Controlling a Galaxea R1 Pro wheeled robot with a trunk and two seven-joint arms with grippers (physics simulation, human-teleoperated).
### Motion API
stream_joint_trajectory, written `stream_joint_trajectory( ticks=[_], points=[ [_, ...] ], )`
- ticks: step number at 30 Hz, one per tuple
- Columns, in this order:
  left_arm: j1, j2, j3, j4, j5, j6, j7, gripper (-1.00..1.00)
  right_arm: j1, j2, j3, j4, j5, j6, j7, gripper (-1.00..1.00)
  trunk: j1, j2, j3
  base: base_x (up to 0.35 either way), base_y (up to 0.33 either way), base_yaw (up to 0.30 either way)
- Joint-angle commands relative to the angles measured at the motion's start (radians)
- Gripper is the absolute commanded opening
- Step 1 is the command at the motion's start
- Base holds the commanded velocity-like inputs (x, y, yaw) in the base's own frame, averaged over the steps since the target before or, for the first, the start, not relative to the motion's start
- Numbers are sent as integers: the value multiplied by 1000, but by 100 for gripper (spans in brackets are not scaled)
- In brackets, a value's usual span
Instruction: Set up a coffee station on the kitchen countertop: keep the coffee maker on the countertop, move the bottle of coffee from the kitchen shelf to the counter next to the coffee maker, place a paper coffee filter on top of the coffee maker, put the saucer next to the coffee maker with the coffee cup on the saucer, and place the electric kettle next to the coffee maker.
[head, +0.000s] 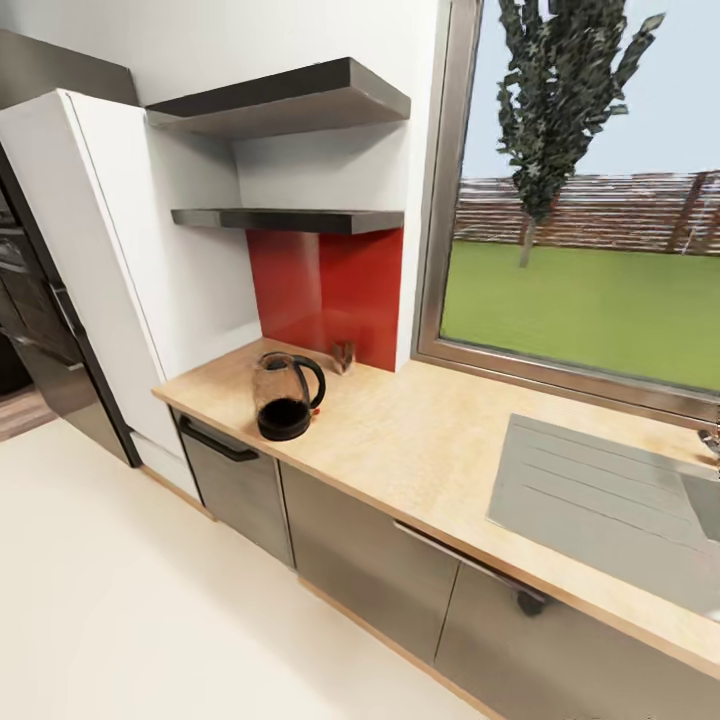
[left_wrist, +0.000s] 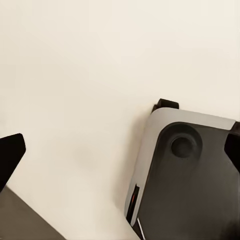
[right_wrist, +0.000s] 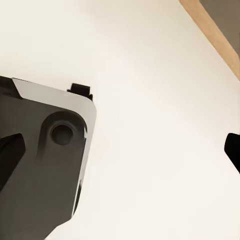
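Note:
The electric kettle (head: 284, 397), dark glass with a black loop handle, stands near the left end of the kitchen countertop (head: 420, 440). Two dark boards of the kitchen shelf (head: 290, 218) hang above it against the white wall and red backsplash; their top sides are hidden from this angle. The coffee maker, bottle of coffee, paper coffee filter, saucer and coffee cup are out of view. My left gripper (left_wrist: 120, 150) and right gripper (right_wrist: 120, 150) both hang open over the pale floor beside the robot's dark base (left_wrist: 195, 180), with nothing between the fingers.
A small brownish glass-like object (head: 343, 357) sits by the backsplash behind the kettle. The steel sink (head: 600, 500) is set in the counter at the right, under a large window (head: 590, 250). A tall white cabinet (head: 110, 270) and a dark oven (head: 30, 320) stand left.

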Motion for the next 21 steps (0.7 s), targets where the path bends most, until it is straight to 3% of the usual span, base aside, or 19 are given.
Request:
stream_joint_trajectory(
  ticks=[1,10,19,21],
  points=[
    [-1,0,2,1,9,-3,-5,100,0,0,9,-2,-10,4,-3,100,0,-2,-1,0,309,-188],
    [-1,-1,2,1,9,-3,-5,100,0,1,9,-2,-10,5,-4,100,0,-2,10,13,310,-212],
    [-1,-1,2,1,8,-3,-3,100,0,3,10,-3,-10,4,-5,100,0,-2,11,176,303,-24],
    [-1,-1,2,1,8,-1,-1,100,0,15,10,-3,-10,4,-3,100,0,-2,11,198,298,0]
  ],
)
